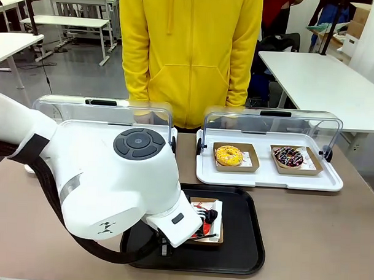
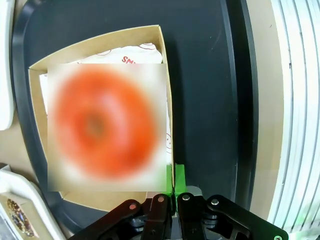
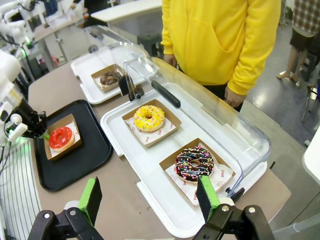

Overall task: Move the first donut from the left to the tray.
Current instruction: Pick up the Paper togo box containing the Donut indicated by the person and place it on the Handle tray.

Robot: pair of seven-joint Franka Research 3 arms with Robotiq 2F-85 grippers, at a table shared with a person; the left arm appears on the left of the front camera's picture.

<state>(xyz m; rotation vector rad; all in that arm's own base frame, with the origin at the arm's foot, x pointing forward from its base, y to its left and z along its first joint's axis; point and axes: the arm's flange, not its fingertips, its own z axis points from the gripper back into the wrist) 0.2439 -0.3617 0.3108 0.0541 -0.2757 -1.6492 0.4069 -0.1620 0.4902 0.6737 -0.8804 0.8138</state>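
Pinching holder wall (image 2: 169,125) of red donut (image 3: 61,137) on tray (image 3: 95,150) | left gripper (image 2: 173,182) clamped, low | right gripper (image 3: 150,200) wide, raised

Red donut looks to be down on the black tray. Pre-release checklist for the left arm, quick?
1. Red donut in its cardboard holder, over the black tray: ok.
2. Holder base fully resting on the tray floor: ok.
3. Left pincer shut on the holder's side wall: ok, wall pinched between the green pads.
4. Holder inside the tray rim, not on it: ok.
5. Right pincer open, away from the tray, on the near side of the white display tray: ok.
6. Person's hand at the far table edge, away from the tray: ok.
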